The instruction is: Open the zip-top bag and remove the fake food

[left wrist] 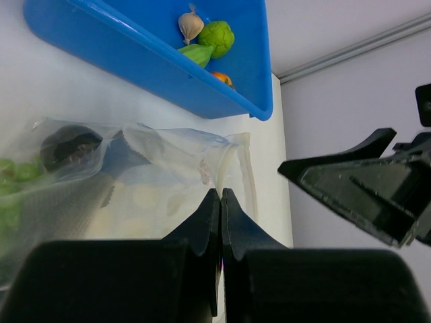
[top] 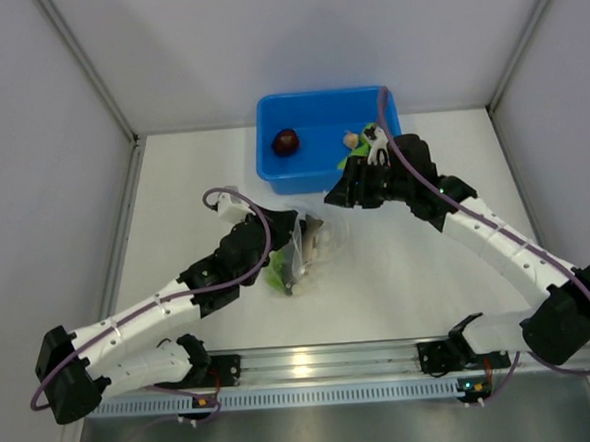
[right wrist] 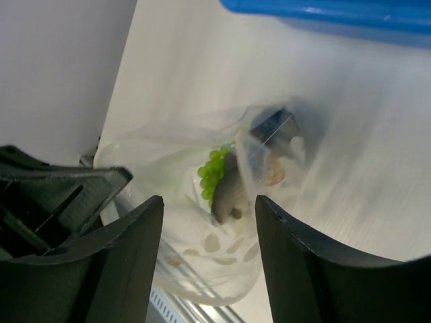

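The white surface [top: 428, 273] carries a blue bin [top: 318, 109] at its far edge. The zip-top bag [top: 311, 242] stands crumpled mid-surface, on the near side of the bin, its edge pinched in the closed left end effector [left wrist: 220, 196]. The right end effector [right wrist: 209, 202] hangs open and empty between bag and bin. Inside the bag sit green grapes [right wrist: 214, 171] and a grey-purple piece [right wrist: 229, 195]; a maroon ball [top: 286, 141] lies in the bin.
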`<state>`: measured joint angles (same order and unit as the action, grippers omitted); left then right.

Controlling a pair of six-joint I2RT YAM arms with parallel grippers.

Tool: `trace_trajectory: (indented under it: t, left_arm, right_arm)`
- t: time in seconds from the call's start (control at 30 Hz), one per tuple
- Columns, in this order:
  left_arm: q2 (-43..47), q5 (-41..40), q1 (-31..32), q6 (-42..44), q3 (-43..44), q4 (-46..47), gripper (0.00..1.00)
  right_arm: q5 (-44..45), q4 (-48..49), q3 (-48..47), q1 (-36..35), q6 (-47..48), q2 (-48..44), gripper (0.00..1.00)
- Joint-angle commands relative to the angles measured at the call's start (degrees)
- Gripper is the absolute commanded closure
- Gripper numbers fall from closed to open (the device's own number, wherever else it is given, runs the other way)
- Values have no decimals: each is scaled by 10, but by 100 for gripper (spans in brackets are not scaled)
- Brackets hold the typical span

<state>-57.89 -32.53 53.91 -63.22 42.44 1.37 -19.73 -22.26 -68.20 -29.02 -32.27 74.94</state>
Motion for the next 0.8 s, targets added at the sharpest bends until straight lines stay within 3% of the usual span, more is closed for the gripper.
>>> trace_trajectory:
  t: [0.0, 0.3, 0.47, 0.77]
  left_arm:
    - [-11, -2, -2, -16, 35, 16, 100]
    - [-9, -81, 44, -70, 10, 80, 100]
    - [-44, -90, 54, -89, 28, 85, 100]
    - [-76, -113, 66, -129, 51, 84, 100]
  right_arm:
    - [1, 65, 24, -42, -46, -47, 43]
    - [139, 96, 82, -110, -101, -57, 45]
    - [161, 92, 62, -138, -105, 3, 46]
    - [304, 86, 55, -184, -136, 81, 56]
